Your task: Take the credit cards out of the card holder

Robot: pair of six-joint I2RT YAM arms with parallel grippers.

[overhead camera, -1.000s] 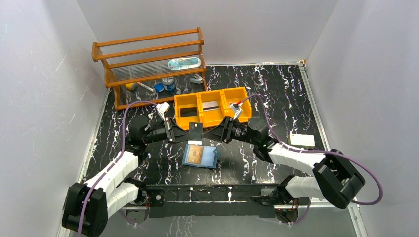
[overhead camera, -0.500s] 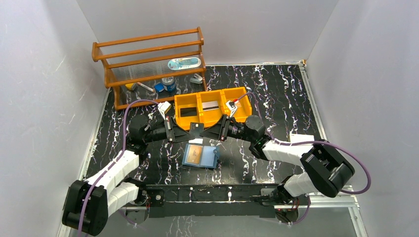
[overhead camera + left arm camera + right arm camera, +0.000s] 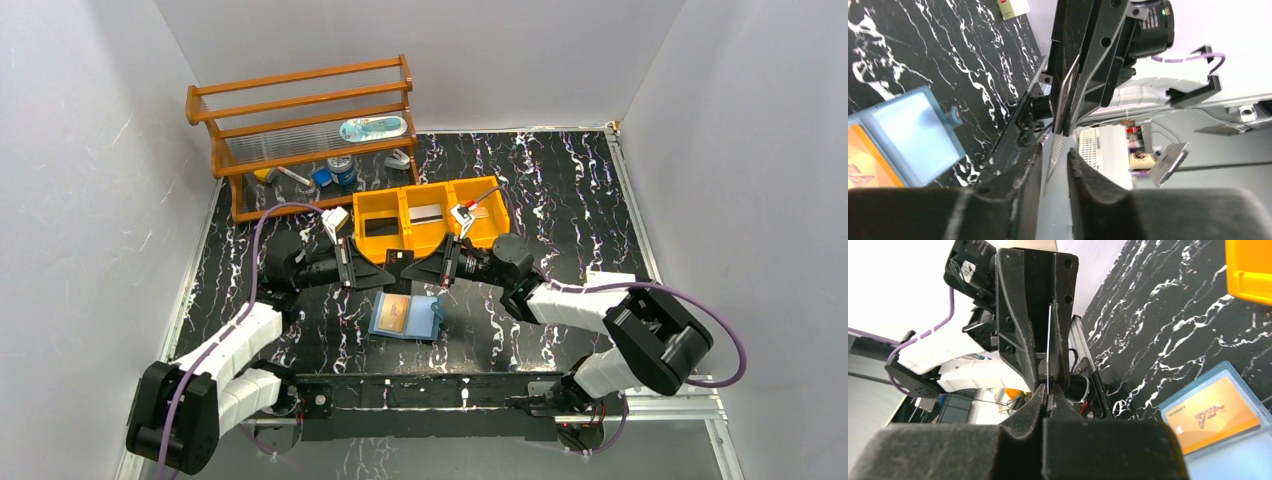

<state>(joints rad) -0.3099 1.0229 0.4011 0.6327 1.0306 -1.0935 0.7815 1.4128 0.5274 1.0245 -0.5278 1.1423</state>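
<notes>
Held card: dark credit card (image 3: 398, 258), on edge, up off the table btwn my two grippers; just far of the card holder, at the near wall of the tray.
R tool: my right gripper (image 3: 1048, 390) is clamped on that card, fingertips pressed together w/ the card's edge btwn them.
L tool: my left gripper (image 3: 1054, 150) is narrow but not closed. A slim gap shows beside the card's edge where it runs btwn the fingers. It faces the right one tip to tip.
Card holder: light blue card holder (image 3: 422, 318) lies open and flat on the table, centre, near of both grippers.
Card in holder: tan-gold card (image 3: 1215, 412) sits in its left pocket, "VIP" script on the face.
Tray: orange tray (image 3: 425, 241) just far of the grippers; black card (image 3: 378, 226) in left compartment, silver-grey card (image 3: 426, 212) in middle one.
Right side: white box (image 3: 611, 283), well apart from the holder, near the right edge.
Far left: wooden rack (image 3: 290, 138), small items under it, too small to tell.
Table: black w/ white veins (image 3: 560, 200).
</notes>
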